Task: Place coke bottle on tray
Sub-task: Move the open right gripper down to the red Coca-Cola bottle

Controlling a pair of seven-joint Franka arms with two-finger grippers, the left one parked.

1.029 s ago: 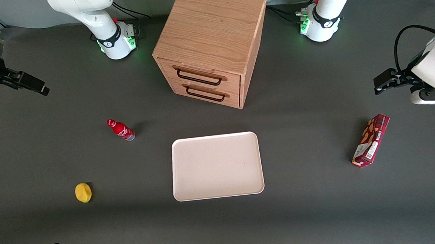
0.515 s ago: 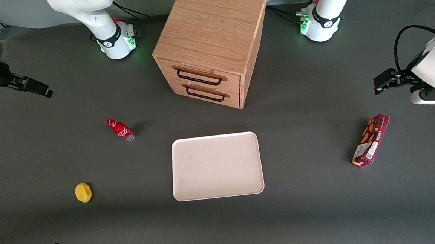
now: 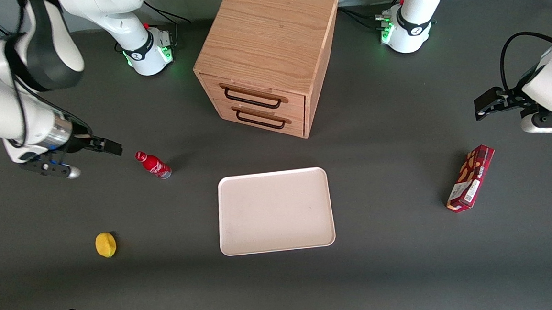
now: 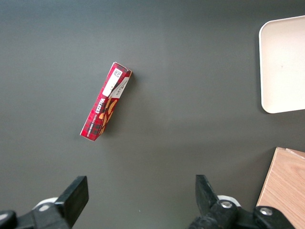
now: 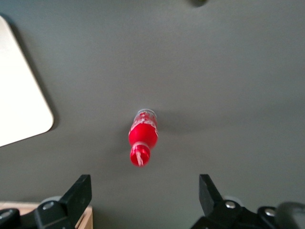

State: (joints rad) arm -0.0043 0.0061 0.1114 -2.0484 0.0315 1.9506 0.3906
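The coke bottle (image 3: pixel 153 165), small and red with a red cap, stands upright on the dark table; the right wrist view shows it from above (image 5: pixel 142 138). The tray (image 3: pixel 274 210), large, flat and off-white, lies empty beside the bottle, a little nearer the front camera, and its rounded corner shows in the right wrist view (image 5: pixel 19 95). My right gripper (image 3: pixel 111 148) hangs above the table close beside the bottle, on the working arm's side. In the wrist view the gripper (image 5: pixel 145 191) is wide open and empty, with the bottle's cap just ahead of the gap.
A wooden two-drawer cabinet (image 3: pixel 270 54) stands farther from the front camera than the tray. A yellow lemon (image 3: pixel 105 244) lies nearer the camera than the bottle. A red snack box (image 3: pixel 470 177) lies toward the parked arm's end and also shows in the left wrist view (image 4: pixel 106 106).
The right arm has swung in from the table's edge toward the bottle; the gripper now sits close beside it. Bottle and tray have not moved.
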